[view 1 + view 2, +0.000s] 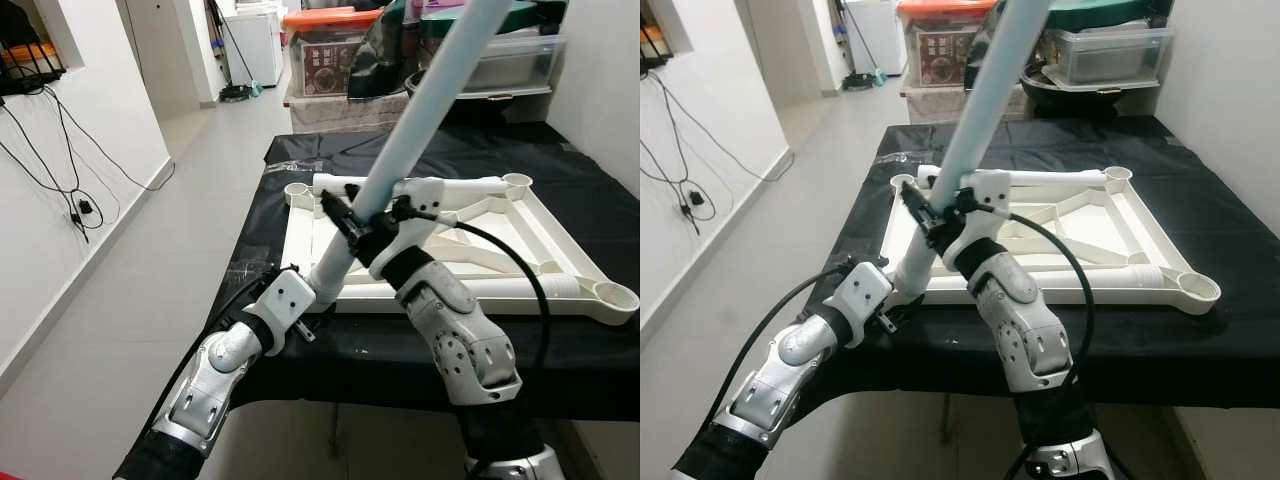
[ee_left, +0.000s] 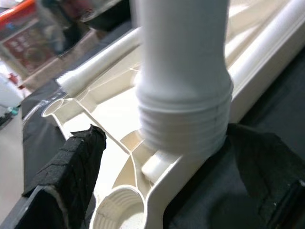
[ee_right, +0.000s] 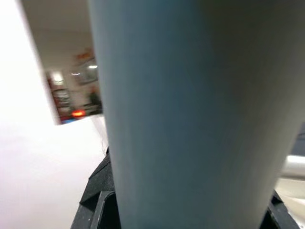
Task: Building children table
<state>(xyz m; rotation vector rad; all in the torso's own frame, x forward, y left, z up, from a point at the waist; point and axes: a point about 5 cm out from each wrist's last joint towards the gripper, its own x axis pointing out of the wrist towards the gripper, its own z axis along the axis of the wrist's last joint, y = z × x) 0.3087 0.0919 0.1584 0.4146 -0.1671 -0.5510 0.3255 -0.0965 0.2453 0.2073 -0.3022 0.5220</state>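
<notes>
While the upturned cream table top [image 1: 500, 245] lies flat on the black cloth [image 1: 560, 160] w/ its corner sockets facing up, a long pale blue table leg [image 1: 420, 110] is held tilted over its near-left corner, the threaded cream end held in the air beside that empty corner socket, as seen close up in the left wrist view [image 2: 183, 129]. The right gripper [image 1: 362, 222] is clamped round the leg partway up, its black fingers [image 3: 102, 191] seen pressed on both sides of the tube in the right wrist view. The left gripper [image 1: 322, 290] is placed low at the leg's base, near the front edge of the cloth; its padded black fingers [image 2: 71, 167] are seen spread to either side of the threaded end, apart from it. That open socket [image 2: 116, 210] is seen just beside the leg's base in the left wrist view. Another leg [image 1: 480, 288] is seen lying flat inside the frame along its near rail, and one more [image 1: 1060, 178] along the far rail. Behind the cloth-covered surface, storage boxes incl. one w/ an orange lid [image 1: 330, 18] are stacked. On the robot's left, tiled floor [image 1: 130, 290] and a white wall w/ dangling black cables [image 1: 60, 170] are seen.
</notes>
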